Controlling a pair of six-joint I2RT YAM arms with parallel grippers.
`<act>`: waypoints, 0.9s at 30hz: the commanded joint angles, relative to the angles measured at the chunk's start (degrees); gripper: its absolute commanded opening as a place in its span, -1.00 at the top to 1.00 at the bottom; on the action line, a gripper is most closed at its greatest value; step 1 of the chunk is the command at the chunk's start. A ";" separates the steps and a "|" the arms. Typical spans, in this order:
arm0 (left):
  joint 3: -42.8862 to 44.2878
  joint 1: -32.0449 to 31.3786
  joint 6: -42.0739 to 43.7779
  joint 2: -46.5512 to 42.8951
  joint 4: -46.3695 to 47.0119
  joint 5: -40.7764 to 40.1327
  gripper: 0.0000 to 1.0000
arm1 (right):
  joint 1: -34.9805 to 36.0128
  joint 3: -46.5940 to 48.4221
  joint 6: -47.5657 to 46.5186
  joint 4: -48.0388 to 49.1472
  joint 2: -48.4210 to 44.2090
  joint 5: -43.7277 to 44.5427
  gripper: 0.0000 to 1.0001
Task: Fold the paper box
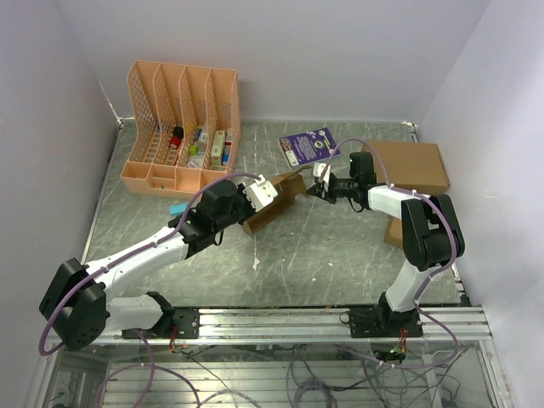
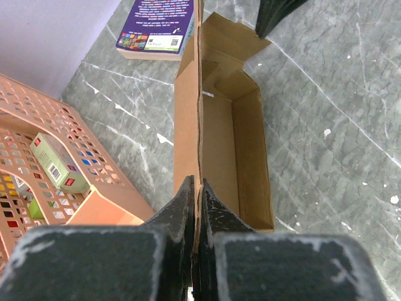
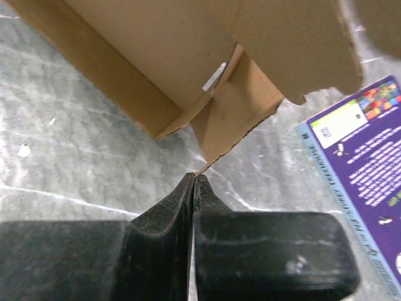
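Note:
The paper box (image 1: 279, 202) is a slim brown open carton held up over the middle of the table. In the left wrist view the box (image 2: 219, 138) shows its open inside, one long upright panel and folded flaps at the far end. My left gripper (image 1: 262, 194) (image 2: 197, 188) is shut on the near end of that upright panel. My right gripper (image 1: 313, 189) (image 3: 195, 178) is at the box's far end, its jaws pressed together. Its tips touch the corner of an end flap (image 3: 235, 116); whether that corner is pinched I cannot tell.
A peach file organizer (image 1: 183, 119) with small items stands at the back left. A purple book (image 1: 308, 144) lies just behind the box. A large flat cardboard box (image 1: 406, 166) sits at the back right, with a small brown carton (image 1: 393, 231) under the right arm.

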 commanded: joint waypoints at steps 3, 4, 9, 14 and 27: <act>1.20 -0.12 -0.27 -0.77 0.74 1.59 0.86 | -0.11 -2.30 4.69 12.16 -0.40 -0.21 0.99; 1.29 -0.10 -0.28 -0.75 0.63 1.65 0.86 | -0.12 -2.43 4.51 12.27 -0.49 -0.72 0.96; 1.18 -0.10 -0.22 -1.24 0.41 1.37 0.86 | -0.46 0.60 -3.74 1.71 -1.40 -5.98 0.69; 1.22 0.01 -0.08 -1.37 0.18 1.35 0.86 | -0.93 6.50 -20.43 -16.77 -1.39 -6.75 0.42; 2.67 0.06 0.47 -0.94 -1.52 0.96 0.86 | -1.00 18.01 -52.26 -42.75 5.69 -0.53 0.14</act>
